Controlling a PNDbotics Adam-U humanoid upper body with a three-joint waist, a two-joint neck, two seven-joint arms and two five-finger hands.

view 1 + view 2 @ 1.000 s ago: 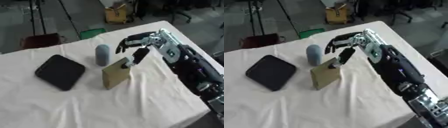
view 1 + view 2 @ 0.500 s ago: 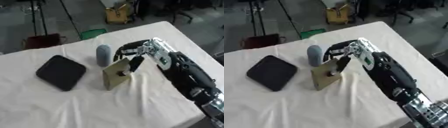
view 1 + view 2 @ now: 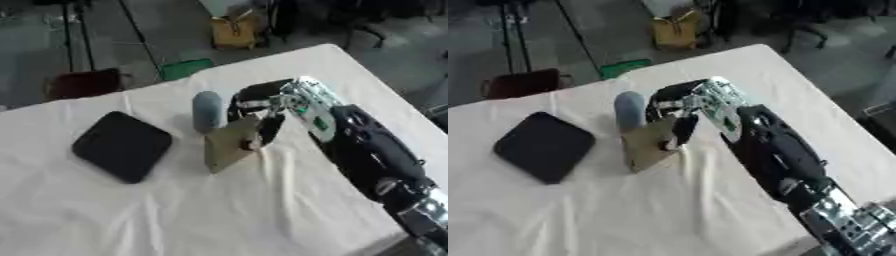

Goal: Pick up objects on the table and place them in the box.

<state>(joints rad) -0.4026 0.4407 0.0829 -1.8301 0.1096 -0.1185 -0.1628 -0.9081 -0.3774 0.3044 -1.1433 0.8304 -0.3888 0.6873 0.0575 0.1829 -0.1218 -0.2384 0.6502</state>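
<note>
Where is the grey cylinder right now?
Near the table's middle, the grey cylinder stands just behind the tan block, left of the right hand.

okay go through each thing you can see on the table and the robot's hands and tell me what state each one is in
Tan block: upright on the cloth, right hand's fingers curled around its top.
Grey cylinder: standing upright just behind the tan block, not held.
Black box: lying flat to the left, untouched.
Right hand: shut on the tan block.
Left hand: not in view.
</note>
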